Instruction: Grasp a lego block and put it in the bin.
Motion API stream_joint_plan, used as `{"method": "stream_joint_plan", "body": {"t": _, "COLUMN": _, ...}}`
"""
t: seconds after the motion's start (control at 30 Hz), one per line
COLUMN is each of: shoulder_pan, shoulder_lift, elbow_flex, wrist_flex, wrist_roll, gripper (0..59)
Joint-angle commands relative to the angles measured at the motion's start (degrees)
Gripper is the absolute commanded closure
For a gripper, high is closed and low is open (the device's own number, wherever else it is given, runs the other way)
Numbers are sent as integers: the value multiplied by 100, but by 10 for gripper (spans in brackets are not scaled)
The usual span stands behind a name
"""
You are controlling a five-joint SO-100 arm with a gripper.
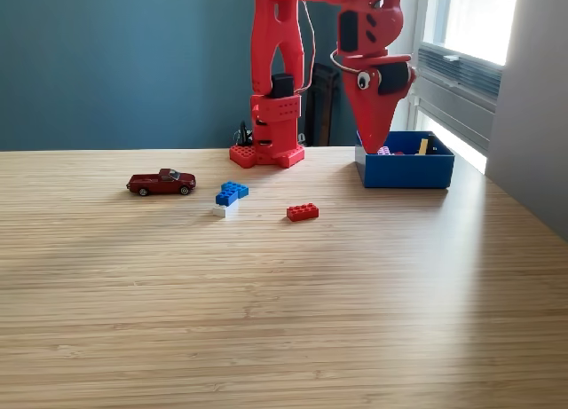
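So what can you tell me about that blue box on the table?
The blue box is a low-walled, open-topped rectangular bin that looks like plastic. It sits flat on the wooden table, toward the exterior view's right, near the window. Small pieces show inside, one yellowish, one pinkish. The red claw hangs point-down over its left end; whether they touch is unclear.

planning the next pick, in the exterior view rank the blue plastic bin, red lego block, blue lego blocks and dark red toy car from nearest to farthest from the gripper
1. Blue plastic bin, directly under the red gripper, view's right.
2. Red lego block, centre table.
3. Blue lego blocks, further left.
4. Dark red toy car, far left.
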Motion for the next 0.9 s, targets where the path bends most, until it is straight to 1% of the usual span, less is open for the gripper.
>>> {"method": "stream_joint_plan", "body": {"t": 0.03, "shoulder_pan": 888, "shoulder_lift": 527, "elbow_flex": -26, "wrist_flex": -255, "wrist_roll": 457, "gripper": 585}}
{"method": "stream_joint_plan", "body": {"t": 0.1, "shoulder_pan": 1327, "shoulder_lift": 527, "elbow_flex": -9, "wrist_flex": -281, "wrist_roll": 782, "gripper": 585}}
{"method": "stream_joint_plan", "body": {"t": 0.17, "shoulder_pan": 1758, "shoulder_lift": 527, "elbow_flex": 53, "wrist_flex": -281, "wrist_roll": 976, "gripper": 585}}
{"method": "stream_joint_plan", "body": {"t": 0.23, "shoulder_pan": 2162, "shoulder_lift": 527, "elbow_flex": 167, "wrist_flex": -255, "wrist_roll": 976, "gripper": 585}}
{"method": "stream_joint_plan", "body": {"t": 0.3, "shoulder_pan": 2522, "shoulder_lift": 571, "elbow_flex": 352, "wrist_flex": -246, "wrist_roll": 773, "gripper": 585}}
{"method": "stream_joint_plan", "body": {"t": 0.57, "shoulder_pan": 3709, "shoulder_lift": 606, "elbow_flex": 861, "wrist_flex": -246, "wrist_roll": -589, "gripper": 585}}
{"method": "stream_joint_plan", "body": {"t": 0.7, "shoulder_pan": 4245, "shoulder_lift": 642, "elbow_flex": 606, "wrist_flex": -35, "wrist_roll": -1292, "gripper": 585}}
{"method": "stream_joint_plan", "body": {"t": 0.83, "shoulder_pan": 4772, "shoulder_lift": 659, "elbow_flex": 536, "wrist_flex": 185, "wrist_roll": -2276, "gripper": 585}}
{"method": "stream_joint_plan", "body": {"t": 0.9, "shoulder_pan": 4983, "shoulder_lift": 817, "elbow_flex": 712, "wrist_flex": 193, "wrist_roll": -2900, "gripper": 585}}
